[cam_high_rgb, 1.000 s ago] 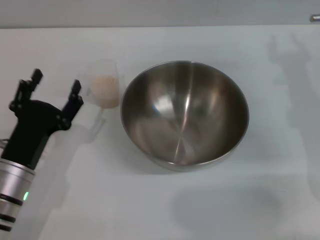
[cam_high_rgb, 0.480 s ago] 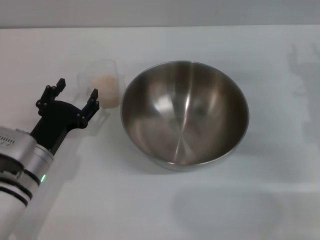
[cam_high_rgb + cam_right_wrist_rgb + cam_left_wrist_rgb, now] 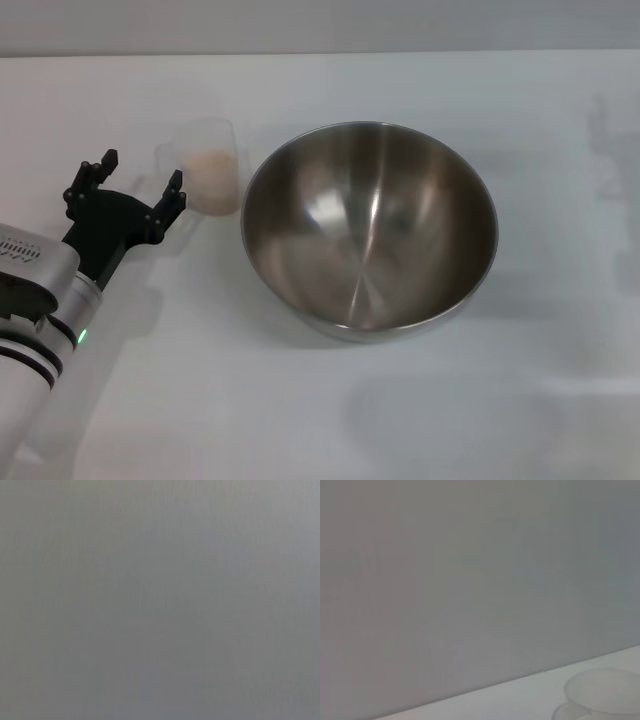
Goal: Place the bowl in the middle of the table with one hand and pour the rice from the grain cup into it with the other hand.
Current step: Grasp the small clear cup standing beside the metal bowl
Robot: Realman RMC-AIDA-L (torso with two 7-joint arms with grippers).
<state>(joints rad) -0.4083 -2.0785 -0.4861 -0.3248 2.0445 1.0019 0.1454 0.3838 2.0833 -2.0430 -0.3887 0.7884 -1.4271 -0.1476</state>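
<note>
Sitting in the middle of the table (image 3: 330, 410) was the big shiny bowl (image 3: 370, 228), and it had nothing inside. The little grain cup (image 3: 205, 168) stood upright just beside the bowl, on the robot's left, with the rice (image 3: 212, 163) in it. The left gripper (image 3: 136, 186) was low over the table right next to the cup, on the side away from the bowl. Its two black fingers (image 3: 170, 197) were spread wide apart and held nothing. One fingertip was very near the cup's wall. The right gripper could not be seen anywhere.
</note>
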